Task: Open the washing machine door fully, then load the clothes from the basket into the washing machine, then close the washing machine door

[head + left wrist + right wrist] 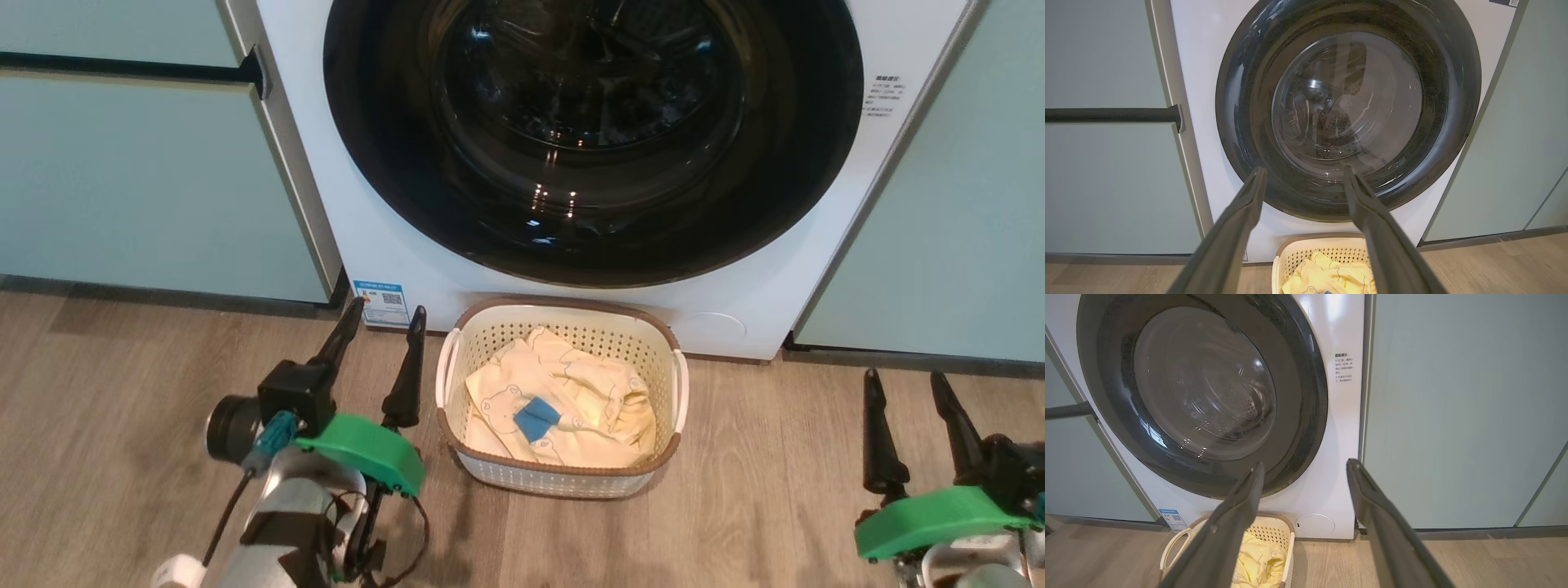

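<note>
the glossy black washing machine door [588, 122] sits shut at twelve o'clock, pale yellow clothes [563, 400] heaped in the basket [563, 305] just below. my left tool [388, 307] at eight and right tool [904, 374] at four gape, empty.

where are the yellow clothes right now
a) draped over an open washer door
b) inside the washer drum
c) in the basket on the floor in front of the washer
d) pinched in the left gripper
c: the clothes lie in the basket on the floor in front of the washing machine, its door is shut, and the left gripper is open and empty.
</note>
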Motion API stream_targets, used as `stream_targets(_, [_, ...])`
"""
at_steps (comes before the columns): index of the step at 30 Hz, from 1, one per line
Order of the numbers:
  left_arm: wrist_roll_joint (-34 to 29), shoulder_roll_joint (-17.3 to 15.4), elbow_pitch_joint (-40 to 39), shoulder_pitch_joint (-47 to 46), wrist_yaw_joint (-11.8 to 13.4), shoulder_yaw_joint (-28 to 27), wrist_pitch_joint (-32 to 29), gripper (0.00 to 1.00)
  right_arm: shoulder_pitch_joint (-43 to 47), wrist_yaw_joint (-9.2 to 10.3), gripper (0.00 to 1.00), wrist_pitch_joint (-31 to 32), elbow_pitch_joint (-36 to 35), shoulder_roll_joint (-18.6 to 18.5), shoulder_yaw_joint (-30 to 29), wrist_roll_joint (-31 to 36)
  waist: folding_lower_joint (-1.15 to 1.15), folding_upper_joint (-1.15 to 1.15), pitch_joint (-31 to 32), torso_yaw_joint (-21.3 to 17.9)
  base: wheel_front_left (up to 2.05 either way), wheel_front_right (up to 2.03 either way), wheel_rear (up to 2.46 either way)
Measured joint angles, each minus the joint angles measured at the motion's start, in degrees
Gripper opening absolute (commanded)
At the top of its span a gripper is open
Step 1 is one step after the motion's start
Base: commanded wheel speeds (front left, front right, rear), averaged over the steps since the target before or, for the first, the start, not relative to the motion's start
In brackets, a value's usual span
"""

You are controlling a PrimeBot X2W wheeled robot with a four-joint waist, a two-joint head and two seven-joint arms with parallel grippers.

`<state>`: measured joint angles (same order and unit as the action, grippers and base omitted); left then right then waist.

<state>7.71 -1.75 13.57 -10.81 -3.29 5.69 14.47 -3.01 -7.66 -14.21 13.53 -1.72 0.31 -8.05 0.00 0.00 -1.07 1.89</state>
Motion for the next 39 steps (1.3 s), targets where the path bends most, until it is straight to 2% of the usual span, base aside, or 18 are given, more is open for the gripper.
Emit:
stream_targets(6, [2.03, 0.0, 0.97, -0.01, 0.01, -0.14, 0.0, 1.0, 0.0, 0.0, 1.0, 0.0, 0.01, -0.01, 0.03, -3.03, 0.0, 0.0, -0.07, -0.05, 0.0, 0.0, 0.0])
stream_targets(31, [3.89, -0.01, 4.58, -0.37, 0.42, 0.08, 0.0, 1.0, 0.0, 0.0, 1.0, 0.0, 0.36, -0.03, 1.82, -3.65, 0.0, 0.0, 0.53, 0.14, 0.0, 0.01, -0.01])
stream_targets(39, [3.03, -0.01, 5.12, -0.38, 0.41, 0.09, 0.0, 1.0, 0.0, 0.0, 1.0, 0.0, 0.43, -0.03, 2.05, -4.54, 0.0, 0.0, 0.47, -0.11, 0.25, 0.62, -0.87])
